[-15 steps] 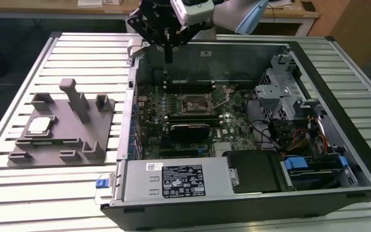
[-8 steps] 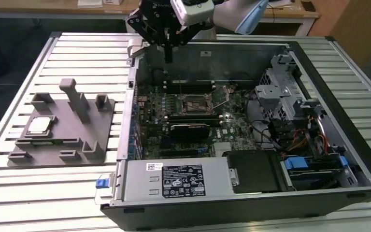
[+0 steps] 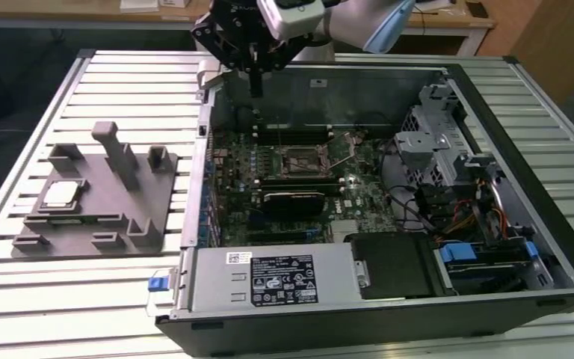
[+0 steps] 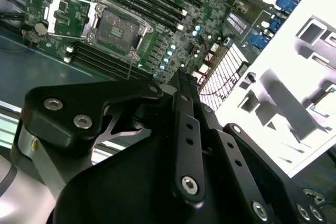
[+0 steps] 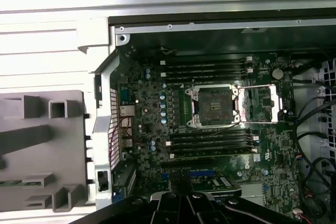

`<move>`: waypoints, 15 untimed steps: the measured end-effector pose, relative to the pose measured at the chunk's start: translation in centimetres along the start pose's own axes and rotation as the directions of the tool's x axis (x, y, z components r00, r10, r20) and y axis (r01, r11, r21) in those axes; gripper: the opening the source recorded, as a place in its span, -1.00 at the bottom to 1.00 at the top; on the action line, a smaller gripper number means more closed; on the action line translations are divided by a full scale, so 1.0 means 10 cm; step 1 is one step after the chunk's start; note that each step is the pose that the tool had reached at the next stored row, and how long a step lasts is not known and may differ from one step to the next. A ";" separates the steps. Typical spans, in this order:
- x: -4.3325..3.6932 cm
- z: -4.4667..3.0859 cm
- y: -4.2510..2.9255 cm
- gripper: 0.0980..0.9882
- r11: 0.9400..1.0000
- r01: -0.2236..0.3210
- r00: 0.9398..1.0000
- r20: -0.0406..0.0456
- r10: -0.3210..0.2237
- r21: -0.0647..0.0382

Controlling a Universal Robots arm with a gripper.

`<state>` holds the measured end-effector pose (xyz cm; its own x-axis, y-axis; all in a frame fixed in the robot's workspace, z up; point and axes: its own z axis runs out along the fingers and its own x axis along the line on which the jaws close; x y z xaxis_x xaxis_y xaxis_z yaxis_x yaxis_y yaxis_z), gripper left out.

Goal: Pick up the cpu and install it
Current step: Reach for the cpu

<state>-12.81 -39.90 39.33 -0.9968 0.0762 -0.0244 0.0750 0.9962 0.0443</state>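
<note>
1. Our gripper (image 3: pixel 256 94), fingers pressed together around nothing, hangs over the computer case (image 3: pixel 367 323) rim, with free air all round.
2. The cpu (image 3: pixel 60 194) lies in the grey fixture (image 3: pixel 117 224), outside the case.
3. The socket (image 5: pixel 212 106) inside the case is open.

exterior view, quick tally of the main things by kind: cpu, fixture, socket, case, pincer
cpu: 1
grey fixture: 1
socket: 1
computer case: 1
pincer: 1
total: 5
</note>
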 end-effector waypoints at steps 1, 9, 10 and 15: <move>0.012 0.000 -0.001 -0.98 1.000 0.000 1.000 0.000 0.000 0.000; 0.121 -0.003 -0.009 -0.98 1.000 0.000 1.000 0.000 0.000 0.000; 0.137 -0.004 -0.010 -0.98 1.000 0.000 1.000 0.000 0.000 0.000; 0.215 -0.006 -0.016 -0.98 1.000 0.000 1.000 0.000 0.000 0.000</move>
<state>-14.96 -39.89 39.33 -0.9968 0.0762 -0.0245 0.0751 0.9962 0.0444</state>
